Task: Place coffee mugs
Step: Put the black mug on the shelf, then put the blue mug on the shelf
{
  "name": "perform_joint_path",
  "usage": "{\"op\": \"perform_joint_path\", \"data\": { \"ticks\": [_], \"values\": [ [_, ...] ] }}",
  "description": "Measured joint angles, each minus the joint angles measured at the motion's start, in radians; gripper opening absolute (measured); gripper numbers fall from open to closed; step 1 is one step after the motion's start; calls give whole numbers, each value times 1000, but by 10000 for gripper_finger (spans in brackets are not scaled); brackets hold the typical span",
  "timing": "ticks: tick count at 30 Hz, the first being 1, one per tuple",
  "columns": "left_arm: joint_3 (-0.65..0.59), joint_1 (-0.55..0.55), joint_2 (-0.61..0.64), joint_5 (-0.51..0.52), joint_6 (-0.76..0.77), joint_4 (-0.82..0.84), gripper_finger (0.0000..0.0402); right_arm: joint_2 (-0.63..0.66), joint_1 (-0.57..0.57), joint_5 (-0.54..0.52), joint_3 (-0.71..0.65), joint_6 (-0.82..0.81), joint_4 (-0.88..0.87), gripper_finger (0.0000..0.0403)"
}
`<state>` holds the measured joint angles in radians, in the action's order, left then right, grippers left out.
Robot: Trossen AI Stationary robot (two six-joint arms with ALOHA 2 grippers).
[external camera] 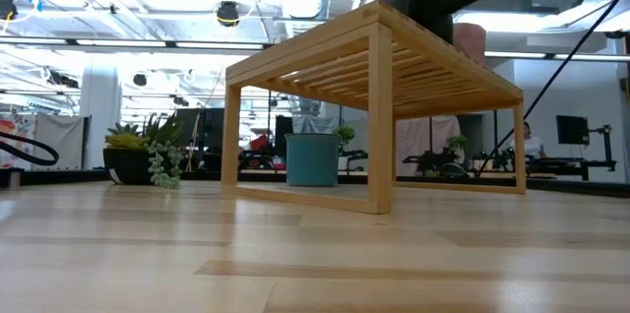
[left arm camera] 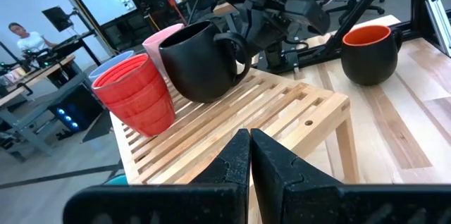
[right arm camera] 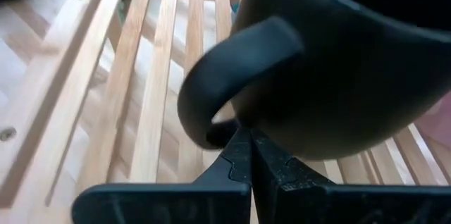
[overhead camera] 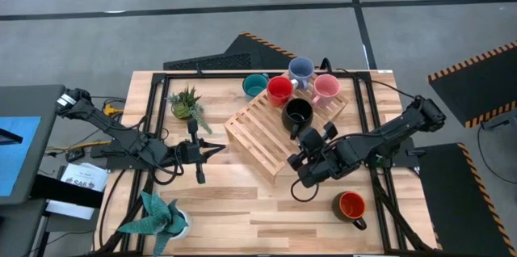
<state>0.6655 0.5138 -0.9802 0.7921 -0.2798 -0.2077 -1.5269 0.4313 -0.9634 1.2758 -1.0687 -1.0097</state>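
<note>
A slatted wooden rack [overhead camera: 258,140] stands mid-table. The black mug [overhead camera: 297,114] sits upright on its top, with the red mug [overhead camera: 279,90] and pink mug [overhead camera: 326,87] at the rack's far side and the lavender-blue mug [overhead camera: 300,69] behind them. The teal mug [external camera: 313,160] stands on the table by the rack's far left corner. The orange-red mug [overhead camera: 351,205] stands on the table near the right front. My right gripper [overhead camera: 307,137] is shut, just at the black mug's near side by its handle [right arm camera: 225,90]. My left gripper [overhead camera: 216,151] is shut, left of the rack. My right gripper [right arm camera: 248,145] has its shut fingertips at the lower root of the black mug's handle [right arm camera: 220,134], coming from the table's near right side, slanting down. I cannot tell whether the tips touch the mug. The mug stands upright on the rack's slats.
Two potted green plants stand on the table's left side, one far [overhead camera: 186,103] and one near [overhead camera: 161,218]. Black frame rails run along the table's edges. Bare wood lies in front of the rack, between the near plant and the orange-red mug.
</note>
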Motion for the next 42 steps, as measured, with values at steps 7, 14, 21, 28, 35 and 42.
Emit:
{"op": "perform_joint_path", "data": {
  "ticks": [7, 14, 21, 28, 35, 42],
  "values": [
    [0, 0, 0, 0, 0, 0, 0, 2, 1, 72, 0, -4, -59, 18],
    [0, 0, 0, 0, 0, 8, 0, 10, 31, 248, 53, -4, -237, 19],
    [0, 0, 0, 0, 0, 15, 0, 11, 141, 405, 206, -59, -553, 30],
    [0, 0, -1, 0, 2, 15, 0, 102, 248, 331, 217, -153, -572, 19],
    [0, -17, -1, 0, 28, 15, 0, 177, 306, 167, 164, -263, -560, 22],
    [0, -57, -1, -25, 47, 15, 0, 182, 305, 39, 141, -276, -540, 30]
  ]
}}
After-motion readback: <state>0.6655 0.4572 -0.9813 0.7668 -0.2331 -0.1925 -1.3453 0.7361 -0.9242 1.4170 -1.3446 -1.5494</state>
